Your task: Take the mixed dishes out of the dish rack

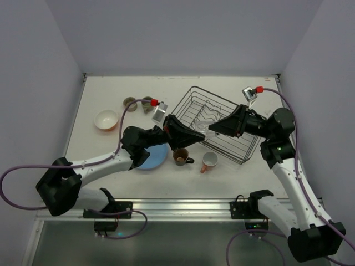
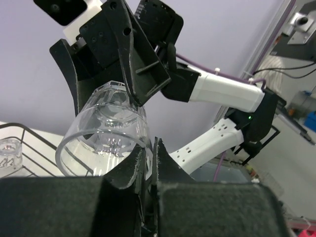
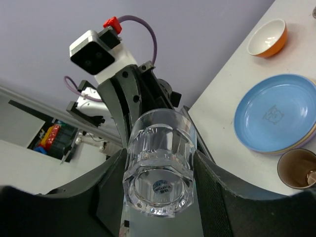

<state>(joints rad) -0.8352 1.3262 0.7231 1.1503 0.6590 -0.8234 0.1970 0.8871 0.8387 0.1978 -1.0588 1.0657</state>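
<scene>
A: We're running a 2-arm handover over the dish rack (image 1: 227, 142). The right gripper (image 1: 214, 129) is clamping the clear glass (image 3: 159, 148) by its base, in the air.

B: The left gripper (image 2: 150, 159) is pinching its rim. We're expecting the next move to be the right letting go and the left carrying it to the table (image 1: 111, 94).

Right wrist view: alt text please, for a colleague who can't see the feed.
A clear glass, base toward the camera, is held in the right gripper, with the left gripper at its far rim. On the table to the right lie a light blue plate, an orange bowl and a brown mug.
</scene>
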